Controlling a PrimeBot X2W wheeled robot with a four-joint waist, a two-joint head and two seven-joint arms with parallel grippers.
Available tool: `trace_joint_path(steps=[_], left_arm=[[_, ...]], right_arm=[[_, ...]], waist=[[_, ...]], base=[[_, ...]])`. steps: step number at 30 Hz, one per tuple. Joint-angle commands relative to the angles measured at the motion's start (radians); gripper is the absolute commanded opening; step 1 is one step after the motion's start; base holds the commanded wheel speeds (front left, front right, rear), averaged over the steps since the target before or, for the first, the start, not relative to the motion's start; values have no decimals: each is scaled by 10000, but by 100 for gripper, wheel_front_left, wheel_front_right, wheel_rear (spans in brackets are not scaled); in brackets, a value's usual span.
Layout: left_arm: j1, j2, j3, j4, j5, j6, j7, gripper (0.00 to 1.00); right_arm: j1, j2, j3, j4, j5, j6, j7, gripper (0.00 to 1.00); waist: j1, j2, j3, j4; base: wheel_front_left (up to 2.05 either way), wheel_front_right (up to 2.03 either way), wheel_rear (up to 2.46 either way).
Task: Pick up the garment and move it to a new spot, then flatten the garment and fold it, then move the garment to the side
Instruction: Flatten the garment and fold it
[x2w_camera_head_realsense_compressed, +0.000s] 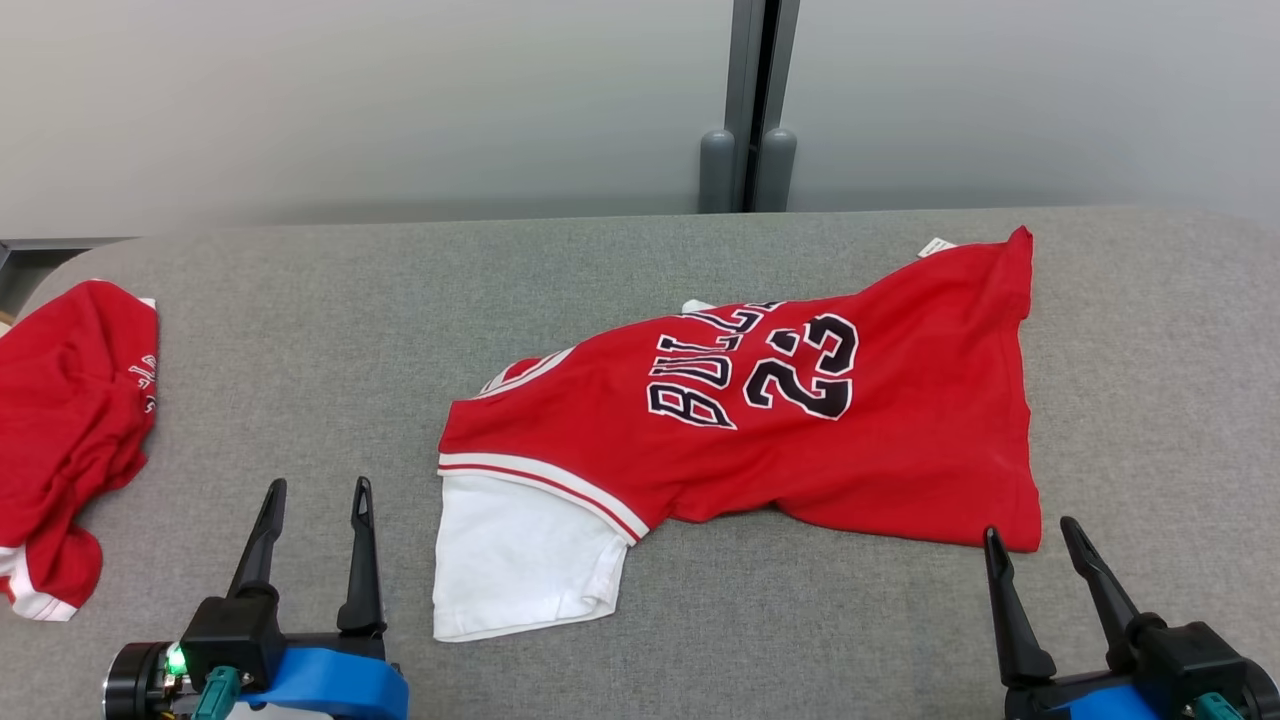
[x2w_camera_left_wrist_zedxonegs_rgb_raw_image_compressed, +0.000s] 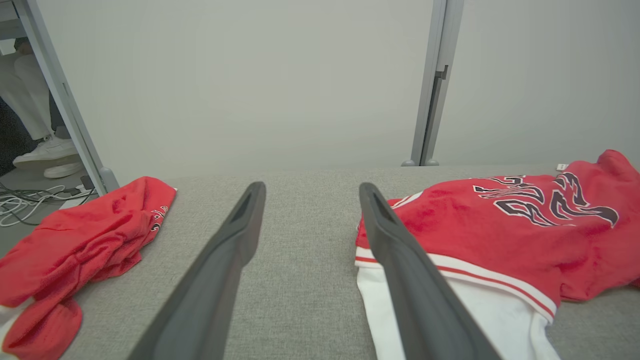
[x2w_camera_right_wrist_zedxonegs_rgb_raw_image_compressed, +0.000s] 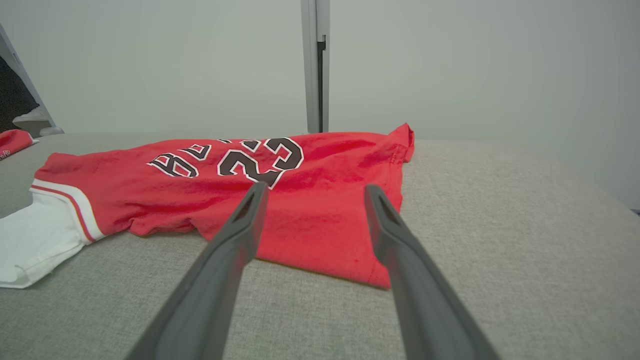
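Note:
The garment (x2w_camera_head_realsense_compressed: 800, 420) is a red jersey with dark "BULLS 23" lettering and a white sleeve, lying roughly flat and skewed across the middle and right of the grey padded table (x2w_camera_head_realsense_compressed: 320, 340). It also shows in the left wrist view as the garment (x2w_camera_left_wrist_zedxonegs_rgb_raw_image_compressed: 505, 235) and in the right wrist view as the garment (x2w_camera_right_wrist_zedxonegs_rgb_raw_image_compressed: 280, 195). My left gripper (x2w_camera_head_realsense_compressed: 318, 488) stands open at the lower left, left of the white sleeve, holding nothing. My right gripper (x2w_camera_head_realsense_compressed: 1030, 530) is open just in front of the jersey's near right corner, apart from the cloth.
A second red garment (x2w_camera_head_realsense_compressed: 65, 430) lies crumpled at the table's left edge, seen again as the red garment (x2w_camera_left_wrist_zedxonegs_rgb_raw_image_compressed: 85, 240). A grey partition post (x2w_camera_head_realsense_compressed: 750, 110) rises behind the table. A person's white shoes (x2w_camera_left_wrist_zedxonegs_rgb_raw_image_compressed: 47, 152) and loose cables (x2w_camera_left_wrist_zedxonegs_rgb_raw_image_compressed: 30, 200) are on the floor at far left.

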Motion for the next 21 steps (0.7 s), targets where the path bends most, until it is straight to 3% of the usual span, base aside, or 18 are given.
trace_joint_path(steps=[1, 21], left_arm=[[95, 7, 26, 12, 60, 10, -29, 100], [89, 42, -40, 154, -15, 10, -27, 100]], right_arm=[[181, 23, -54, 22, 4, 2, -35, 100], [24, 26, -254, 600, 392, 2, -35, 100]], waist=[[0, 0, -75, 13], [0, 0, -84, -52]], base=[[0, 0, 0], [0, 0, 0]])
